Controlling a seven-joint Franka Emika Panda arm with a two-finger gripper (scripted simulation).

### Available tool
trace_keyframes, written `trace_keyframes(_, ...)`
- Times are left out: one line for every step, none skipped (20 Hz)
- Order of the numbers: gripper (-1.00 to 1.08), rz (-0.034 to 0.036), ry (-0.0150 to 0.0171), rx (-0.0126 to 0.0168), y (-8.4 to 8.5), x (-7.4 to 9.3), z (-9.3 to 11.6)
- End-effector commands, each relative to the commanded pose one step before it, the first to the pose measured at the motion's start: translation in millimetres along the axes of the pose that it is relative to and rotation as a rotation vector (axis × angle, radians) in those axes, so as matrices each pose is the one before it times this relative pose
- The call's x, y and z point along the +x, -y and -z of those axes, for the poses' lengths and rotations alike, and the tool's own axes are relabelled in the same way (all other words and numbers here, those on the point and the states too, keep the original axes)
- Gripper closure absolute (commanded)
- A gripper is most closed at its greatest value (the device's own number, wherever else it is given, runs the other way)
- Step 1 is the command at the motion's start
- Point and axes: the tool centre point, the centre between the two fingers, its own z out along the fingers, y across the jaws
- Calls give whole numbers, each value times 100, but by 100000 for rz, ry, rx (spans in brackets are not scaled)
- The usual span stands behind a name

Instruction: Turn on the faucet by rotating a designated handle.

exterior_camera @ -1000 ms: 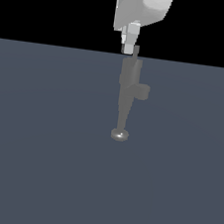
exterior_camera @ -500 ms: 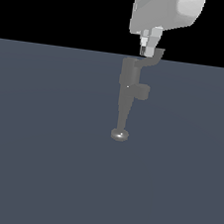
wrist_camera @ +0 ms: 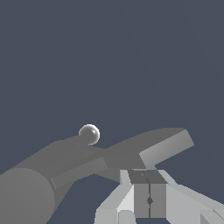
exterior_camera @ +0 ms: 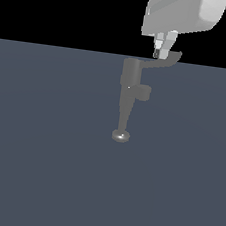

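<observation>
At the top of the exterior view, toward its right, your gripper hangs from the white hand with its fingers pointing down. Your wrist view shows the two pads pressed flat together, only a thin seam between them, and nothing pinched in that seam. You can see the fingertips sitting just against the handle, near its flared outer end; from the exterior view they seem to touch its upper edge, though you cannot tell for certain whether they press on it or merely sit beside it.

From there the handle runs back toward the exterior view's left, a thin bent lever joining the top of the faucet. In your wrist view the same handle crosses just ahead of the pads, with the faucet body large and close beside it. The faucet stands upright on the grey floor, its stubby knob facing the exterior view's right and its round base below.
</observation>
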Motion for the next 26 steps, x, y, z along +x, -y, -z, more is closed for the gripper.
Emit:
trace_keyframes(108,-467,54,-82,353,700,-65)
trace_keyframes(108,-108,-1,-19,207,289,-11)
trace_keyframes(108,-108,-1,-19,206,288,-11)
trace_keyframes(108,-118,-1,-20,203,291,-11)
trace_keyframes(108,-108,0,-19,204,286,-10)
trace_keyframes(108,-108,0,-19,203,285,-10)
trace_keyframes(108,-118,0,-20,201,288,-11)
trace_keyframes(108,-108,0,-19,202,283,-10)
trace_keyframes(108,-108,0,-19,201,281,-10)
trace_keyframes(108,-108,1,-18,200,280,-10)
trace_keyframes(108,-108,1,-18,199,279,-10)
trace_keyframes(108,-108,1,-18,198,278,-10)
trace_keyframes(108,-108,1,-18,197,277,-10)
trace_keyframes(108,-108,1,-18,196,276,-10)
trace_keyframes(108,-108,2,-18,195,275,-10)
trace_keyframes(108,-108,2,-18,194,274,-10)
trace_keyframes(108,-108,2,-18,193,273,-10)
trace_keyframes(108,-108,2,-18,193,272,-10)
trace_keyframes(108,-96,2,-16,194,265,-9)
trace_keyframes(108,-108,3,-18,191,270,-9)
trace_keyframes(108,-108,3,-18,190,269,-9)
trace_keyframes(108,-108,3,-18,189,267,-9)
trace_keyframes(108,-96,3,-16,190,261,-8)
trace_keyframes(108,-108,4,-18,187,265,-9)
trace_keyframes(108,-108,4,-18,186,264,-8)
trace_keyframes(108,-96,4,-16,188,257,-7)
